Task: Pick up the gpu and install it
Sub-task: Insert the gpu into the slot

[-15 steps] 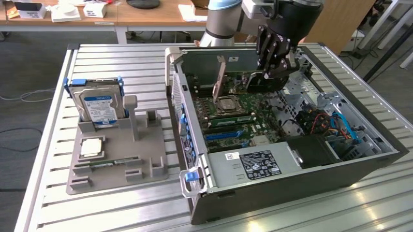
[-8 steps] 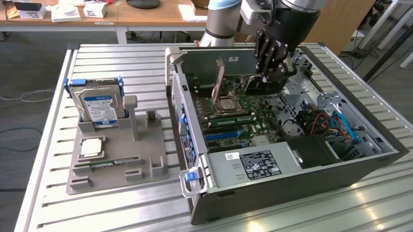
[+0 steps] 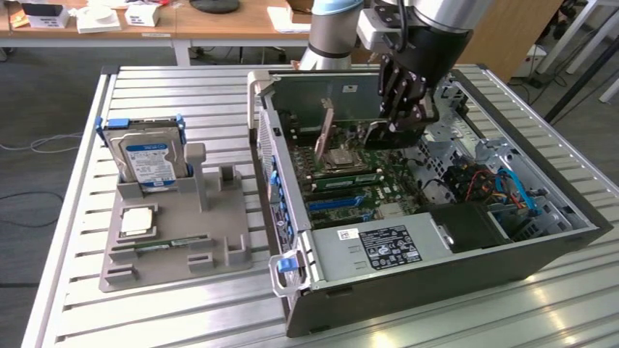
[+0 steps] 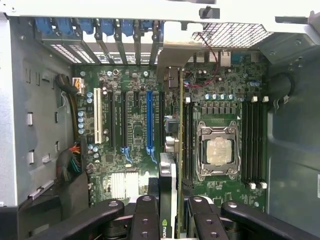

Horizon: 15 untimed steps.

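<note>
The gpu (image 4: 172,195) is held edge-on between the black fingers (image 4: 145,220) of the hand (image 3: 404,116), above the green motherboard (image 4: 135,150) inside the open computer case (image 3: 541,239). Its long axis is lined up with the long slots, beside the blue slot (image 4: 149,120), and its grey metal bracket (image 4: 172,57) is pointed at the back wall of the case. The arm (image 3: 435,29) is reached down into the case from above, with the hand pointed down, and the case is set on the slatted metal surface (image 3: 68,239).
</note>
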### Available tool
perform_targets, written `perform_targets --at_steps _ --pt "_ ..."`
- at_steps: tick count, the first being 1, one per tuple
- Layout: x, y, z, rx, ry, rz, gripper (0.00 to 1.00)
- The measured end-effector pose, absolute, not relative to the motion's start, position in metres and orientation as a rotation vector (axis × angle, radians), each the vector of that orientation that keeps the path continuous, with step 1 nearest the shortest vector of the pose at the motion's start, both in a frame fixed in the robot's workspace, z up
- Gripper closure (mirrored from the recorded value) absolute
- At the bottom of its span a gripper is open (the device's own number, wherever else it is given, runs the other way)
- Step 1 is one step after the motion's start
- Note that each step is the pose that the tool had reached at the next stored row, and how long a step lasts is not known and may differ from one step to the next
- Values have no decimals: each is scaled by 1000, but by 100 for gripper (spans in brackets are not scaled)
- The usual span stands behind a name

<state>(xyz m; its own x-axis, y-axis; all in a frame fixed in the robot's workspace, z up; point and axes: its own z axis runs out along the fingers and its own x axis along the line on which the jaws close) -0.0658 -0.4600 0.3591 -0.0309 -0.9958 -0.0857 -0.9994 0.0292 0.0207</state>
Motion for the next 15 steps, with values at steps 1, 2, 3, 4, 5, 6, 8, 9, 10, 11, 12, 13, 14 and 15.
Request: perform_targets --at_steps 1,2,3,4,5,6,8,9,10,11,12,13,14,15 --pt "-66 -460 357 -2154 2220 116 73" --pt "-66 -460 356 -2154 2220 118 73" --pt "-66 -460 354 -2155 2221 119 73" --pt "-66 -460 354 -2155 2221 120 73" --pt "-66 -460 354 -2155 2221 120 73" --pt "-66 -460 354 -2155 2221 120 73" --pt "-66 -460 354 -2155 2221 120 73" --pt "-66 -460 354 -2155 2221 120 73" --pt "-66 -460 354 -2155 2221 120 73" --pt "-66 -460 353 -2155 2221 120 73" --pt "-66 -460 352 -2155 2221 120 73" --pt "-66 -460 350 -2155 2221 120 73" --pt "-66 -460 349 -2155 2221 120 73" --pt "-66 -460 347 -2155 2221 120 73"
